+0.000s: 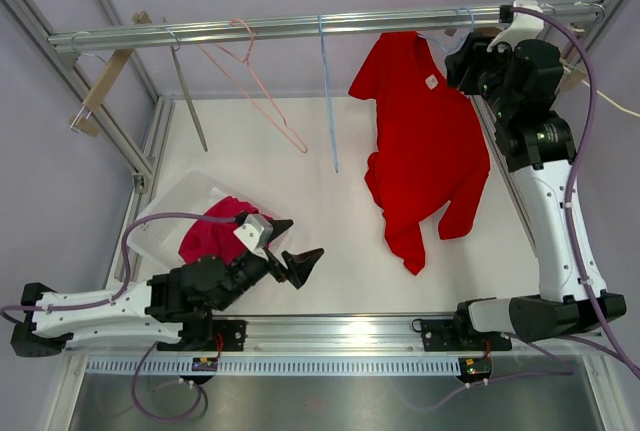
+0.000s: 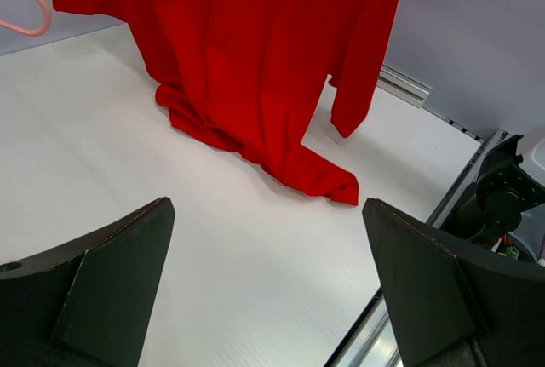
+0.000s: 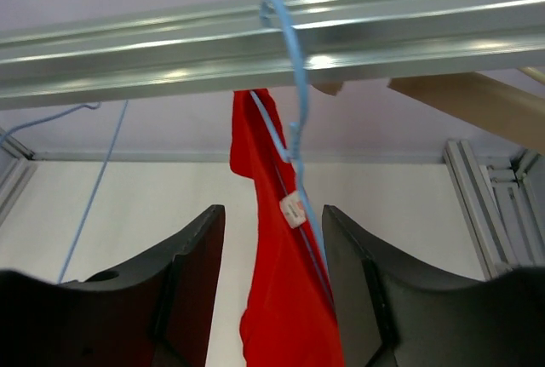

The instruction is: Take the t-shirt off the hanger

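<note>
my right pincer [image 3: 272, 218]: released, jaws either side of shirt [image 1: 420, 141] | my left pincer [image 2: 268, 231]: released, low | shirt: on hanger [image 3: 289, 86], hem on table [image 1: 330, 226] | progress: I judge one shoulder off

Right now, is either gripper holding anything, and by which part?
Nothing is held. The left gripper is open, empty; the right gripper is open, the t-shirt and its blue hanger hanging beyond its fingers, ungripped.
</note>
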Robot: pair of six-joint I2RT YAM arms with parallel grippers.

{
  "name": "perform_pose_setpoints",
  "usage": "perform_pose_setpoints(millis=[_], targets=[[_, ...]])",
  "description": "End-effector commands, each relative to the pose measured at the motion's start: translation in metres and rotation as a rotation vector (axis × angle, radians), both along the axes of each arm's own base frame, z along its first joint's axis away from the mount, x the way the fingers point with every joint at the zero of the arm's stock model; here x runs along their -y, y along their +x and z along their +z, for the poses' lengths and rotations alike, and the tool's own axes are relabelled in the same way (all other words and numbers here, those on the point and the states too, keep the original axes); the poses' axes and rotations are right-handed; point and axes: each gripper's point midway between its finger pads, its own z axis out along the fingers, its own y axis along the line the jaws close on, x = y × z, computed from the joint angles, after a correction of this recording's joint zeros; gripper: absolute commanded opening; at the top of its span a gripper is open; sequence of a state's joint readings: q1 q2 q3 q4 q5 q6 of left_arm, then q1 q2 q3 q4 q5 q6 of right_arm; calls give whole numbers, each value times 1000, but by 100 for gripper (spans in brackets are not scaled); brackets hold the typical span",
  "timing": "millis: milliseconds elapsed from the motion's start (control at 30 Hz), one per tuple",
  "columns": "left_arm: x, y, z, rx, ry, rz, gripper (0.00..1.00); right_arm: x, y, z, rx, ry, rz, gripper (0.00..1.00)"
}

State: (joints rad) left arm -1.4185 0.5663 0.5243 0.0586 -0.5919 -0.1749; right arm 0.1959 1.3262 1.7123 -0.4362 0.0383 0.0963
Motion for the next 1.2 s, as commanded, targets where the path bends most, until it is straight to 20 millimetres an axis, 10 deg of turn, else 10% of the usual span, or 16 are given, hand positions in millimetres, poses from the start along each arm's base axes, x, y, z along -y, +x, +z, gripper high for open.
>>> perform_pose_setpoints(millis=[0,300,667,1167], targets=[[10,-9,12,21,-55,-64,99,13,6,-1,-32,-38,53,59],[28,-25,6,8,-45,-178,99,-21,5,-41,-144,21,313,55],[35,-28,5,-3,-45,-205,99,-32,13,-26,-100,51,296,0],[67,-32,15,-36,-39,-245,99,-56,3,30,149,-9,111,0]])
